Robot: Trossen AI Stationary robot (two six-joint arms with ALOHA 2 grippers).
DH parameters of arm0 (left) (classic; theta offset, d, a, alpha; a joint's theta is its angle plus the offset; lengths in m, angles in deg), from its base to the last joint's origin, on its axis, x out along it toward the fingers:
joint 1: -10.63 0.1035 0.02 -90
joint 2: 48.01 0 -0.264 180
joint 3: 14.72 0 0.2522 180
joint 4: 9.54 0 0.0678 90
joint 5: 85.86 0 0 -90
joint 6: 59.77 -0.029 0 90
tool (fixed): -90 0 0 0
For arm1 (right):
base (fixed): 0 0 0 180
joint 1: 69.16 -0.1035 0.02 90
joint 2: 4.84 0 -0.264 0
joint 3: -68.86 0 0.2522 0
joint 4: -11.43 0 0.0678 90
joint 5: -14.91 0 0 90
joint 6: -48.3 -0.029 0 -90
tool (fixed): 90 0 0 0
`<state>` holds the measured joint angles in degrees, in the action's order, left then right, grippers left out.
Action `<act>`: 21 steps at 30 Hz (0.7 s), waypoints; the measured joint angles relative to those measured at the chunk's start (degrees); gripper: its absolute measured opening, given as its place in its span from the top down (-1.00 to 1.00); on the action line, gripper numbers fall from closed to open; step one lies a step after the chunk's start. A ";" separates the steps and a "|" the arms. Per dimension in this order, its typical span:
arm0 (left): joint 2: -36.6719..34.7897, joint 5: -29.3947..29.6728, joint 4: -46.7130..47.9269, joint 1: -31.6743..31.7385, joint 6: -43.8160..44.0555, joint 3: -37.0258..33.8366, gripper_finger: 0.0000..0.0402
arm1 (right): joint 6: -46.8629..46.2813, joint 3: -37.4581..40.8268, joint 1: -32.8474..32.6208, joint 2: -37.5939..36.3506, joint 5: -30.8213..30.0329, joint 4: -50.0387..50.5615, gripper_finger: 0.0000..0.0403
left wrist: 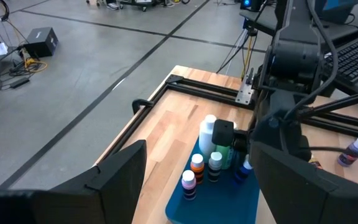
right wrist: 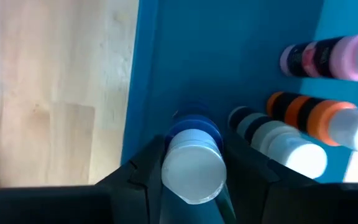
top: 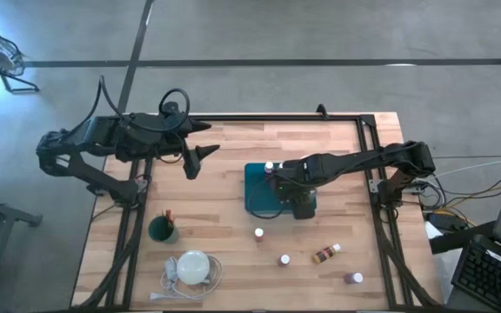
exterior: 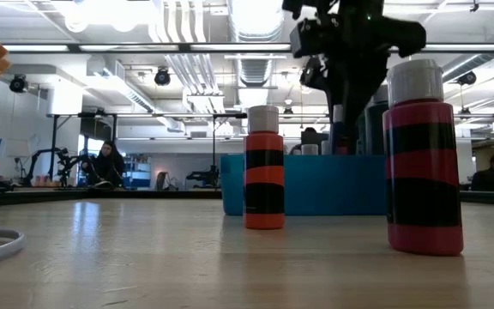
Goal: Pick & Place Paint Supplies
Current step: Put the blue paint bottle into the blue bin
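Observation:
My right gripper reaches down into the teal tray and is shut on a blue paint bottle with a white cap. Beside it in the tray stand a pink, an orange and a pale bottle. Two red-and-black bottles stand upright on the table nearer the front edge. A brown bottle lies on its side and a purple one sits near the front right. My left gripper hangs open above the table's far left, holding nothing. My right gripper pinches the blue bottle between its two fingers, one on each side of the bottle's upper end by the white cap. The fingers come from above, pointing down. The bottle is upright, cap up; whether its base stands on the tray floor, I cannot tell.
A dark green cup with brushes stands at the front left. A white round disc with a cord lies by the front edge. A black frame runs along the far and side edges. Bare wood lies left of the tray.

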<state>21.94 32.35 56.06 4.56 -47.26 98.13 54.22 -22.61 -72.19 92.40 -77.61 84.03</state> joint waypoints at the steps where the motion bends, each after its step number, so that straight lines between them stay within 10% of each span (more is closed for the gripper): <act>1: 0.00 0.00 -0.01 0.00 0.00 0.00 -0.45 | 0.31 0.32 0.06 0.30 0.03 -0.03 0.38; 21: 0.02 -0.01 -0.87 -0.01 0.05 0.00 -0.45 | 3.77 3.73 3.15 1.13 2.97 -5.08 0.38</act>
<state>21.97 32.34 55.19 4.55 -47.21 98.13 57.99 -18.88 -69.04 93.53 -74.64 78.95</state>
